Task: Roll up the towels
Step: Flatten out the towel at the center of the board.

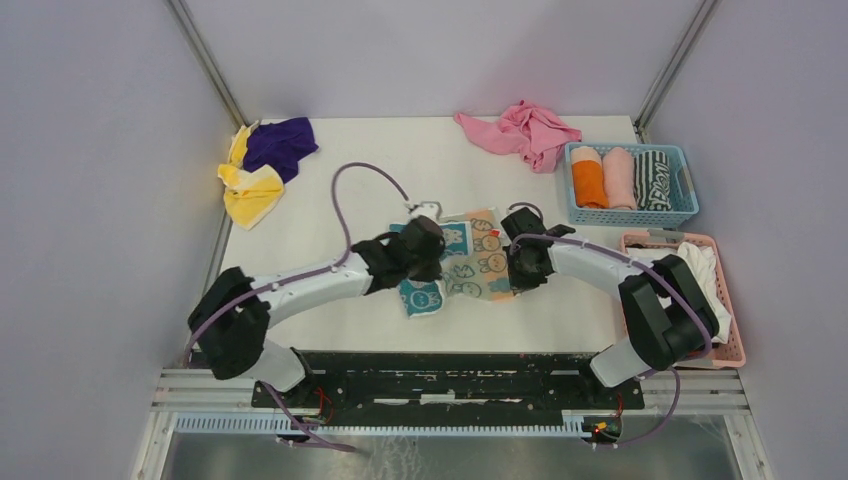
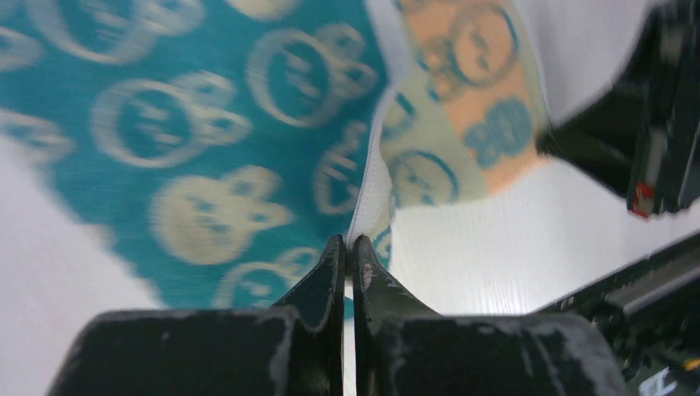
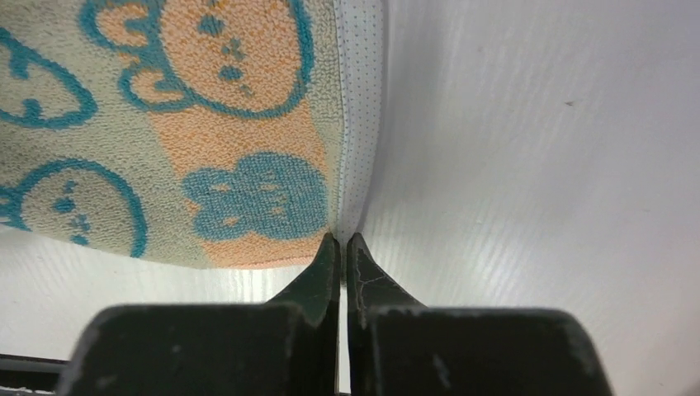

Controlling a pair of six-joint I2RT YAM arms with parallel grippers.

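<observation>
Together, two robot arms pinch the cartoon-face towel [image 1: 470, 262] at the centre of the bench [image 1: 330, 215], apparently setting up a roll.

The left fingers [image 2: 324, 276] are pressed together on the towel's white hem toward its nine o'clock side. The right fingers [image 3: 324, 272] are likewise clamped on the hem at three o'clock. The towel looks unrolled and rumpled, so the next move likely calls for both arms to pull it flat evenly before turning an edge over. Only the overhead view shows the yellow towel [image 1: 250, 190] and purple towel [image 1: 280, 143] heaped at ten o'clock, and rolled cloths in a blue basket [image 1: 632, 148] at two o'clock. Only the wrist views show the hem caught between the fingertips.
</observation>
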